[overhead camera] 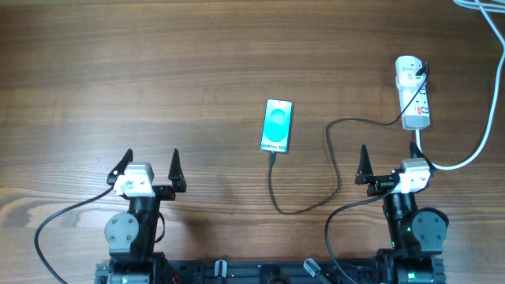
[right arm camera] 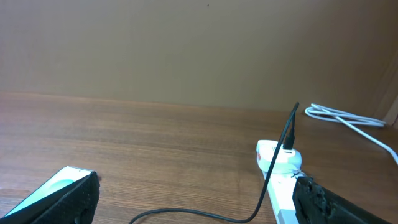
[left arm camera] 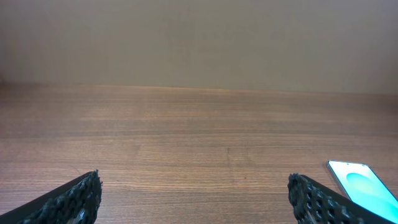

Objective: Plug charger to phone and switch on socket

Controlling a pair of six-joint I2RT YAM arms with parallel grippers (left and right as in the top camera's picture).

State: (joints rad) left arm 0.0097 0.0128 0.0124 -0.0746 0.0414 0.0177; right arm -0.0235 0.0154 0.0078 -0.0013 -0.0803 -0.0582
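Observation:
The phone (overhead camera: 277,125) lies flat mid-table, its cyan screen up and white text at its near short edge. The charger (overhead camera: 332,162), a thin black cable, meets that near edge, loops toward me and runs right and up to a black plug on the socket (overhead camera: 413,93), a white power strip at far right. My left gripper (overhead camera: 151,162) stands open, near and left of the phone (left arm camera: 364,186). Just in front of the socket (right arm camera: 280,168) my right gripper (overhead camera: 392,162) is open, with the charger (right arm camera: 273,168) running beyond its fingers. Neither holds anything.
A thick white cord (overhead camera: 481,150) leaves the socket's near end and curves right and up to the table's far right corner; the same white cord (right arm camera: 342,115) lies behind the socket. Black robot cables (overhead camera: 63,217) trail by both bases at the near edge.

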